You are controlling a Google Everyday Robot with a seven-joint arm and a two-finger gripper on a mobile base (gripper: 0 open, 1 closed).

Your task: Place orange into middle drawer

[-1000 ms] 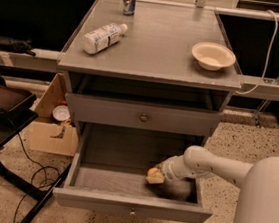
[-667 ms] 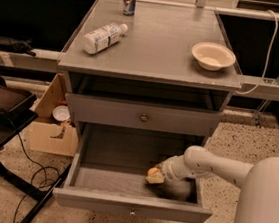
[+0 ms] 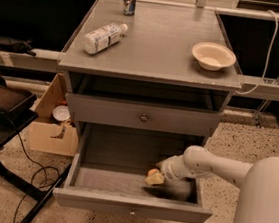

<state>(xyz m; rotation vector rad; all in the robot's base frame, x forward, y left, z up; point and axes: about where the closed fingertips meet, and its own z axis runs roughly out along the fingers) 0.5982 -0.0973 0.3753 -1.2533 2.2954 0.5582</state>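
Nearest you, the middle drawer (image 3: 121, 183) stands pulled out, a shallow grey tray with a flat front and a small round metal knob. The gripper (image 3: 156, 178) reaches in from the right, low over the drawer floor, with the orange (image 3: 151, 173) at its tip, small, round and matte. You cannot tell whether it is gripped or let go, so count the release as not yet confirmed. Behind, the upper drawer front (image 3: 141, 115) is partly open. On the worktop (image 3: 157, 45) sit a cream bowl (image 3: 213, 55) and a lying plastic bottle (image 3: 104, 37).
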